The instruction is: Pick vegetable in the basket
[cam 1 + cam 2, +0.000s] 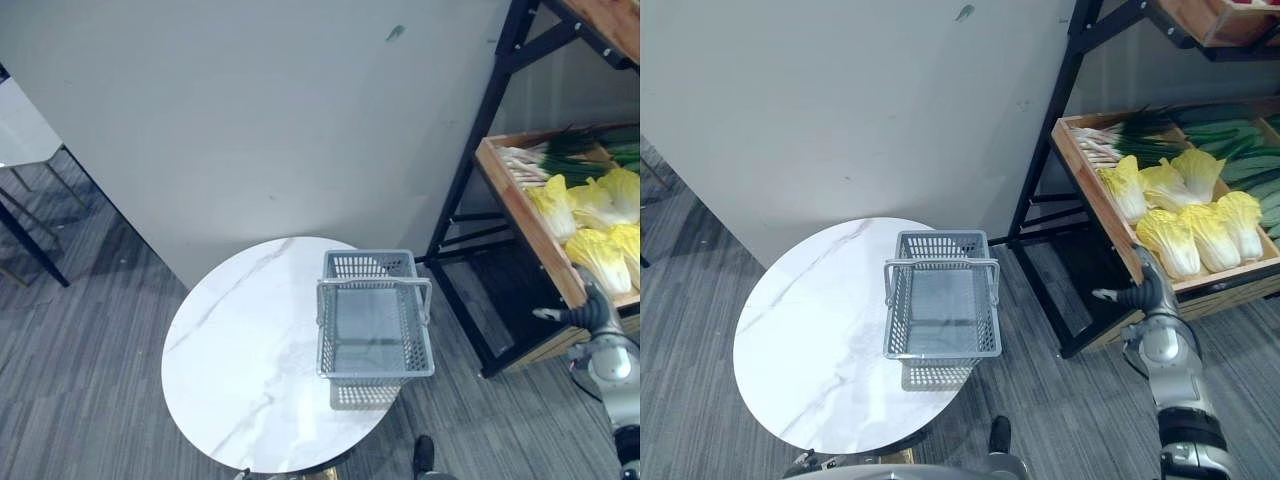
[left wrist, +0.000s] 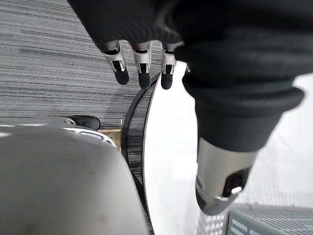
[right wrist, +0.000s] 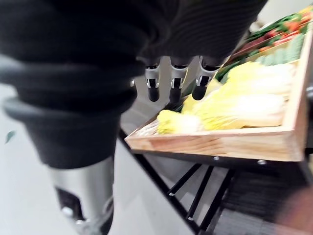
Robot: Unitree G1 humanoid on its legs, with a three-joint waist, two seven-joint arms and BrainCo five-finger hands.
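Note:
An empty grey mesh basket (image 1: pixel 368 265) stands on the right side of a round white marble table (image 1: pixel 240 350), its handle folded across the top. Yellow napa cabbages (image 1: pixel 1170 240) lie in a wooden tray (image 1: pixel 1095 195) on the shelf at the right. My right hand (image 1: pixel 1145 290) hovers just in front of that tray's near edge, below the cabbages. In the right wrist view its fingers (image 3: pixel 175 83) are straight and hold nothing, with a cabbage (image 3: pixel 234 105) beyond them. My left hand (image 2: pixel 142 68) hangs open beside the table's rim (image 2: pixel 171 147), near a basket corner (image 2: pixel 264 223).
A black metal shelf frame (image 1: pixel 470 160) carries the tray. Green onions (image 1: pixel 570 150) and cucumbers (image 1: pixel 1250 150) lie at the tray's back. A higher wooden crate (image 1: pixel 1220 20) sits above. A white wall panel (image 1: pixel 250 120) stands behind the table, and furniture legs (image 1: pixel 30 240) show far left.

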